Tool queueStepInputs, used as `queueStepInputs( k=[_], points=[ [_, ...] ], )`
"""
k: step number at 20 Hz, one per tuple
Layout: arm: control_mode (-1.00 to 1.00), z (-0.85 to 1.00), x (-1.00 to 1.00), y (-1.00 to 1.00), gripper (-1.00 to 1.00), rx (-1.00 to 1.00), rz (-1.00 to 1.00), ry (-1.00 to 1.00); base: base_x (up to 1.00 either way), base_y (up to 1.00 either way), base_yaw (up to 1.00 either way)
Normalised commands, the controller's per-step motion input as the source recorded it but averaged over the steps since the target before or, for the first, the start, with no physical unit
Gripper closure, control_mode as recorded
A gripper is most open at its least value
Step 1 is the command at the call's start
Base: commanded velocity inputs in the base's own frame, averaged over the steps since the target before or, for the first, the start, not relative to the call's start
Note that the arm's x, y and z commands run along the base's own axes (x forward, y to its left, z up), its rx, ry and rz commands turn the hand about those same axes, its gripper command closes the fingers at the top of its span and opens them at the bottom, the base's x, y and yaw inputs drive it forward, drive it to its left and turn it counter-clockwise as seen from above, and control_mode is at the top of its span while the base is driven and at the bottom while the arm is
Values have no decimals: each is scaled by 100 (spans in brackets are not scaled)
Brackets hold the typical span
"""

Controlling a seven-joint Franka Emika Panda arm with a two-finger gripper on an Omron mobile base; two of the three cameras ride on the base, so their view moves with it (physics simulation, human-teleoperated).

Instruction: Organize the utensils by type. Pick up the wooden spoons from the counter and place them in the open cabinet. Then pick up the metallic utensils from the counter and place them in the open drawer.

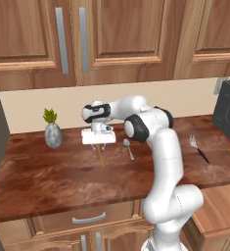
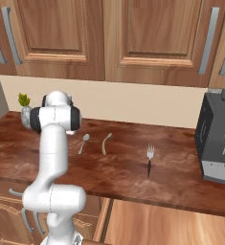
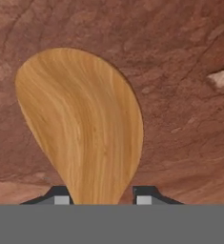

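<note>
Orange-brown wooden spoon (image 3: pixel 82 126) flat on counter (image 1: pixel 48 181), between gripper (image 3: pixel 102 195) fingers; bowl toward 12 o'clock in hand view, neck between tips. Jaws partway closed, grip unconfirmed.

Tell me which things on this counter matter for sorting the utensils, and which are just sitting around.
For the job:
- orange-brown wooden spoon, between the end effector's tips
- beige wooden spoon
- grey metal spoon
- dark-handled fork
- counter

Just lying about:
- potted plant
- black appliance
</note>
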Motion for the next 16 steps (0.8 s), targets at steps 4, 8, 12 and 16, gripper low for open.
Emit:
queueStepInputs(
  k=[4,8,12,16],
  points=[
    [-100,-19,-66,-1,100,0,0,0,0,0,0],
    [-100,6,-57,-5,100,4,0,0,0,0,0],
    [-100,40,-43,0,100,5,2,0,0,0,0],
    [-100,57,-51,-4,100,4,5,0,0,0,0]
  ],
)
